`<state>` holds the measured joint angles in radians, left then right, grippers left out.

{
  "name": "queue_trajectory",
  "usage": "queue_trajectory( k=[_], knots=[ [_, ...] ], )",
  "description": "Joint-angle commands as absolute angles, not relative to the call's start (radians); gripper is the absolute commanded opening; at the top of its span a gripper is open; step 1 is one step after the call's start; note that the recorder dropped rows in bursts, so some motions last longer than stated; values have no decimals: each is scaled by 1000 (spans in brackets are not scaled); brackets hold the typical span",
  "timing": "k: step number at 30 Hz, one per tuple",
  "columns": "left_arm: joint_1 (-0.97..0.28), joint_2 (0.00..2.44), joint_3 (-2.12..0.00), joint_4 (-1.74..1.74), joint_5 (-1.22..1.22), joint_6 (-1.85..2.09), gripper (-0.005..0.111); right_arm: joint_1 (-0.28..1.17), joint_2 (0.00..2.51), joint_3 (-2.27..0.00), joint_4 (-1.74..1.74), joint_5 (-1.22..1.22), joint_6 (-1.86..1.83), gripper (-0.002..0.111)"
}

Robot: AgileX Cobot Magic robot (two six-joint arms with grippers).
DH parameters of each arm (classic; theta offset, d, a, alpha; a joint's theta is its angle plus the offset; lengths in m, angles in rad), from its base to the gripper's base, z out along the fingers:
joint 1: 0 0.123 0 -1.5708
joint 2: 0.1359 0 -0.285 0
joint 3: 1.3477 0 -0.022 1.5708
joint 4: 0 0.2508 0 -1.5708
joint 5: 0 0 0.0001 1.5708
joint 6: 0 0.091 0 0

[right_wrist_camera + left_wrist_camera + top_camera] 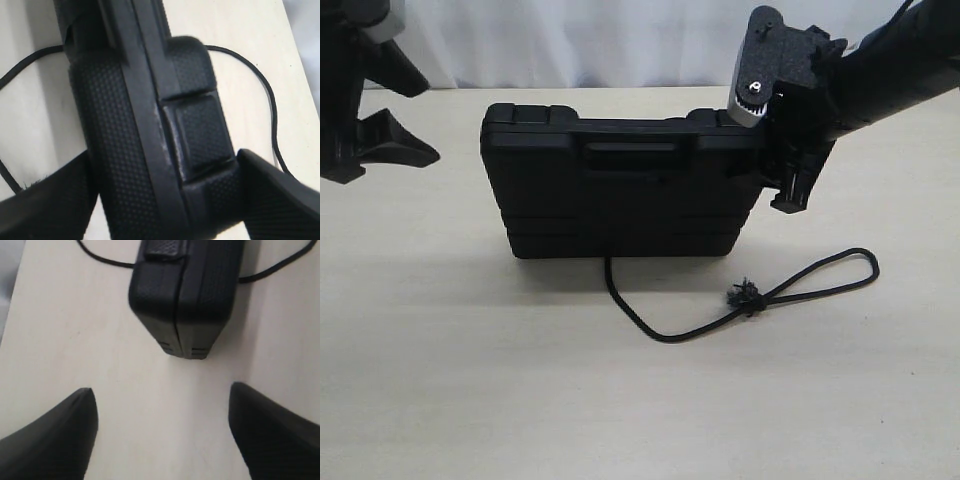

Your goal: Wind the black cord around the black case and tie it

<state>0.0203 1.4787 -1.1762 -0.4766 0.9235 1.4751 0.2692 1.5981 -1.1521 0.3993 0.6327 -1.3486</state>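
Note:
The black case (620, 190) stands upright on its long edge on the table, handle side up. My right gripper (775, 175) is shut on the case's right end; in the right wrist view its fingers (280, 200) press both faces of the textured case (125, 125), with my right gripper (165, 155) closed across it. The black cord (660, 335) runs out from under the case toward the front, curves right to a frayed knot (745, 295) and ends in a loop (845, 265). My left gripper (430, 120) hangs open left of the case, apart from it, with nothing between its fingers (162, 390).
The pale table (470, 380) extends in front of and beside the case. Cord (100, 257) lies on both sides of the case (185, 295) in the left wrist view. A white curtain (570, 40) closes off the back.

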Motion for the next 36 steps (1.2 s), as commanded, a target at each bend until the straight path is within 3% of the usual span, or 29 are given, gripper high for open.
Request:
queue_trajectory(
  k=[1, 14, 22, 30, 34, 36],
  knots=[
    [22, 1528, -1176, -563, 922, 1602, 70, 271, 1605, -1150, 378, 660, -1347, 4],
    [22, 1678, -1176, -976, 1000, 1829, 70, 271, 1605, -1150, 376, 656, -1346, 4],
    [22, 1719, -1169, -980, 1001, 1829, 70, 271, 1605, -1150, 376, 617, -1346, 4],
    [22, 1751, -1164, -1037, 980, 1831, 30, 271, 1605, -1150, 376, 612, -1346, 4],
    [22, 1751, -1164, -1067, 1016, 1827, 4, 271, 1605, -1150, 382, 570, -1234, 4],
    [22, 1751, -1164, -1067, 1011, 1827, 0, 271, 1605, -1150, 382, 570, -1219, 5]
  ],
)
